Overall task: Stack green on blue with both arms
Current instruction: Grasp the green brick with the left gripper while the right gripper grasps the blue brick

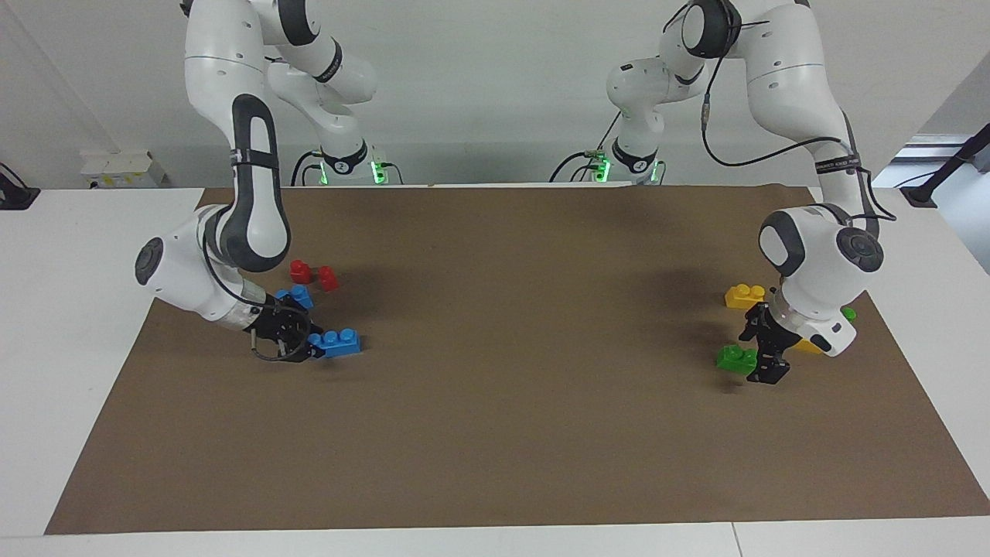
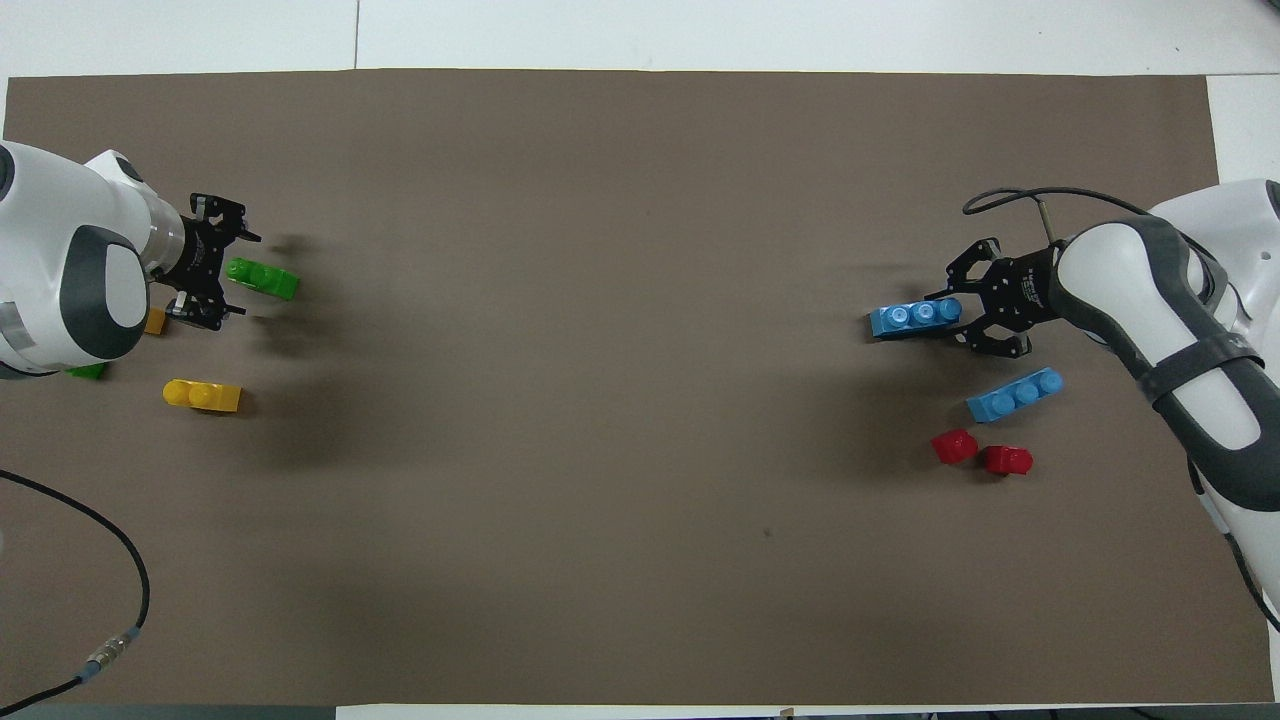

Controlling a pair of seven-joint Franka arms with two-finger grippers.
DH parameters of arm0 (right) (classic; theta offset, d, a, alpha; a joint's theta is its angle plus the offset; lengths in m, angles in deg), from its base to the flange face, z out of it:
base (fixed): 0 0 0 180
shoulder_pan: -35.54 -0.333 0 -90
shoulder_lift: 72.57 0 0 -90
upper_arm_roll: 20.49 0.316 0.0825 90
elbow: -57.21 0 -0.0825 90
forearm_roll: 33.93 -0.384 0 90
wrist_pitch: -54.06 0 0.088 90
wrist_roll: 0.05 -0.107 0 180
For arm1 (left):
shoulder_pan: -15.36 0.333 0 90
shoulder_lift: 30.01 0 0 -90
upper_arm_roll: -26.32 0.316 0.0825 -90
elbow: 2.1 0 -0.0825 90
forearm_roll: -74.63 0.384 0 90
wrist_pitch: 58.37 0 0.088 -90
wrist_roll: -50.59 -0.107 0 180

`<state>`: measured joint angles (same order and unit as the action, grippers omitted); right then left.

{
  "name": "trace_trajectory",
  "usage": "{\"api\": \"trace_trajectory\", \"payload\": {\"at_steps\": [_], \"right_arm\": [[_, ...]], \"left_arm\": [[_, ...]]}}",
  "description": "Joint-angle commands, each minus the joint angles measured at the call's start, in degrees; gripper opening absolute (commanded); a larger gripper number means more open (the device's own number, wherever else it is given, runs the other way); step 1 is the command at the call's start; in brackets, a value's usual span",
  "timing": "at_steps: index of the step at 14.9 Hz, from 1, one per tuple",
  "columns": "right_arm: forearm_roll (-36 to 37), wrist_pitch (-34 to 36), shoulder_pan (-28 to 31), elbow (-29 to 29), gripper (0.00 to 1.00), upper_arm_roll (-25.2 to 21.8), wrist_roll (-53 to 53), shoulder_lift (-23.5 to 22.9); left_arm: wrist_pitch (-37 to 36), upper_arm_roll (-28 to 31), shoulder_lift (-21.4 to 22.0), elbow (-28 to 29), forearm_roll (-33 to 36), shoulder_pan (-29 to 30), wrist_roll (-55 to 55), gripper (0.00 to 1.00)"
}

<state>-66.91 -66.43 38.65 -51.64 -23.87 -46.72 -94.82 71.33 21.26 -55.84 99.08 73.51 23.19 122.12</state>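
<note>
My left gripper [image 1: 758, 357] is open at one end of a green two-stud brick [image 1: 736, 359] that lies on the brown mat at the left arm's end of the table. In the overhead view the gripper [image 2: 228, 270] and the brick [image 2: 262, 279] show the same. My right gripper [image 1: 313, 344] is closing on one end of a blue three-stud brick [image 1: 336, 342], low over the mat at the right arm's end. It shows in the overhead view [image 2: 960, 318] with its brick [image 2: 915, 318].
A second blue brick [image 1: 296, 296] and two red bricks [image 1: 301, 271] [image 1: 329, 278] lie by my right gripper, nearer the robots. A yellow brick [image 1: 745, 295] lies near my left gripper. A second yellow brick [image 1: 808, 346] and a second green brick [image 1: 848, 314] are half hidden under the left wrist.
</note>
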Motion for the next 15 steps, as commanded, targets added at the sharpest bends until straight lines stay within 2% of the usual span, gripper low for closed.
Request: {"api": "trace_trajectory", "payload": {"at_steps": [1, 2, 3, 4, 6, 9, 12, 15], "right_arm": [[-1.8, 0.9, 1.0, -0.3, 0.00, 0.3, 5.9, 1.4], [-1.9, 2.2, 1.0, 1.4, 0.00, 0.3, 5.8, 1.2], [-1.9, 4.3, 0.9, 3.4, 0.00, 0.3, 4.9, 1.2], [-1.9, 7.1, 0.2, 5.5, 0.00, 0.3, 2.9, 1.5], [-1.8, 10.9, -1.2, 10.0, 0.00, 1.2, -7.7, 2.2], [-1.7, 10.5, -9.9, 13.0, 0.00, 1.5, -24.4, 4.4], [-1.7, 5.8, -18.8, 12.7, 0.00, 1.5, -36.3, 5.5], [-1.6, -2.3, -27.8, 10.2, 0.00, 1.5, -49.0, 5.9]], "left_arm": [[1.3, 0.2, 0.8, 1.1, 1.3, 0.0, 1.2, 0.63], [1.3, 0.2, 0.8, 0.9, 1.4, 0.0, 1.2, 0.35], [1.3, 0.2, 0.7, 0.8, 1.5, 0.0, 1.2, 0.12], [1.3, 0.1, 0.7, 0.7, 2.4, 0.1, 1.1, 0.00], [1.0, 0.1, 0.7, 0.2, 3.8, 0.0, 1.0, 0.00], [-0.6, 0.0, 0.7, -1.4, 3.9, 0.0, 0.8, 0.00], [-5.1, -0.2, 2.1, -3.9, 3.5, -0.7, 0.8, 0.00], [-10.7, -0.8, 7.2, -4.0, 3.0, -1.2, 0.5, 0.00]]}}
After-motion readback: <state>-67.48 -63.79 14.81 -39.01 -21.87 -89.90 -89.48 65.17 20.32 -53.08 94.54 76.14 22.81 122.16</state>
